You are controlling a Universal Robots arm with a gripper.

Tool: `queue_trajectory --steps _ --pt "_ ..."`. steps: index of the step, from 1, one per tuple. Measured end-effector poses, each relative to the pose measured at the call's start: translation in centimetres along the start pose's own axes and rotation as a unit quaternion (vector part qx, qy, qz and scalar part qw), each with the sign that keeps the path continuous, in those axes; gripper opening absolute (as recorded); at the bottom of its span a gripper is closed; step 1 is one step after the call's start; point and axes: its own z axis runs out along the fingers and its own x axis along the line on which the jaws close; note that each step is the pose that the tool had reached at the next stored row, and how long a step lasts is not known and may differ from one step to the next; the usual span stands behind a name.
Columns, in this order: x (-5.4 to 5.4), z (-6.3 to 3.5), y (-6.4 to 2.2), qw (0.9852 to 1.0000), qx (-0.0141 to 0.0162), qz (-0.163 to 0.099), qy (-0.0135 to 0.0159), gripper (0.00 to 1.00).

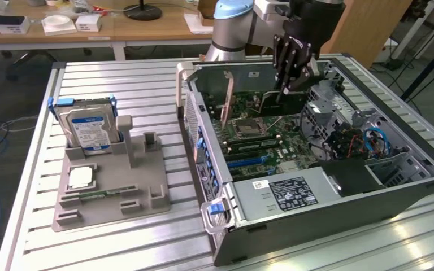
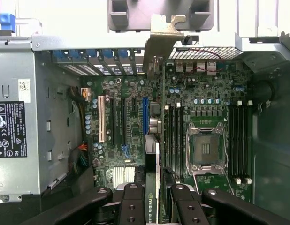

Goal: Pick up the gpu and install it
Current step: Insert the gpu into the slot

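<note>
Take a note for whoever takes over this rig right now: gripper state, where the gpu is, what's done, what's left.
Gripper: shut on the gpu, which is held edge-on.
Gpu: inside the open computer case, over the motherboard, next to the blue slot, with its bracket toward the case's rear wall.
Done: pickup.
Left: install; the card does not look seated in a slot yet.

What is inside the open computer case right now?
The motherboard, an open CPU socket, the power supply, and the gpu, held edge-on by the gripper. Whatever lies directly beneath the card is covered by it.
</note>
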Motion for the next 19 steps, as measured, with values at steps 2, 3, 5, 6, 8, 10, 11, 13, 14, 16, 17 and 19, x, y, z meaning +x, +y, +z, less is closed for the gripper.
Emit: queue_trajectory --steps 2,3,5,6,8,10,11,13,14,16,17,19 --pt "0.00 0.00 -0.01 1.0000 0.0000 0.000 -0.0008 0.26" --pt "0.01 0.02 -0.02 1.0000 -0.0003 0.000 -0.0038 0.26" --pt "0.00 0.12 -0.03 0.9999 -0.0008 0.000 -0.0132 0.26" --pt "0.00 0.22 -0.02 0.9999 -0.0009 0.000 -0.0162 0.26" --pt "0.00 0.26 -0.02 0.9999 -0.0009 0.000 -0.0173 0.26" --pt "0.00 0.26 -0.03 0.9999 -0.0010 0.000 -0.0172 0.26" --pt "0.00 0.28 -0.03 0.9999 -0.0009 0.000 -0.0172 0.26" --pt "0.02 0.49 -0.04 0.9998 -0.0009 0.000 -0.0173 0.26" --pt "0.04 0.55 -0.04 0.9999 -0.0009 0.000 -0.0173 0.26" --pt "0.03 0.61 -0.04 0.9999 -0.0010 0.000 -0.0171 0.26" --pt "0.04 0.62 -0.04 0.9999 -0.0010 0.000 -0.0171 0.26" --pt "0.04 0.63 -0.04 0.9999 -0.0009 0.000 -0.0172 0.26"
